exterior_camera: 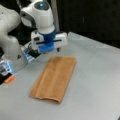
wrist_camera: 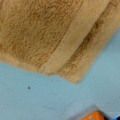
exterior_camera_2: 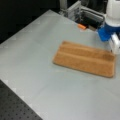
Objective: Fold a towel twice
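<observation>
- The towel (exterior_camera: pixel 53 78) lies flat on the grey table (exterior_camera: pixel 95 82), folded into a long strip — one fold looks done.
- Its long axis runs away toward the end effector (exterior_camera: pixel 58 49), which hovers just beyond the far short edge — holding nothing; it's wide open.

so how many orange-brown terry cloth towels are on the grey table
1. The orange-brown terry cloth towel lies as a long folded rectangle mid-table in both front views, two layers showing at its corner in the wrist view. The gripper hovers above its far end, holding nothing.
</observation>
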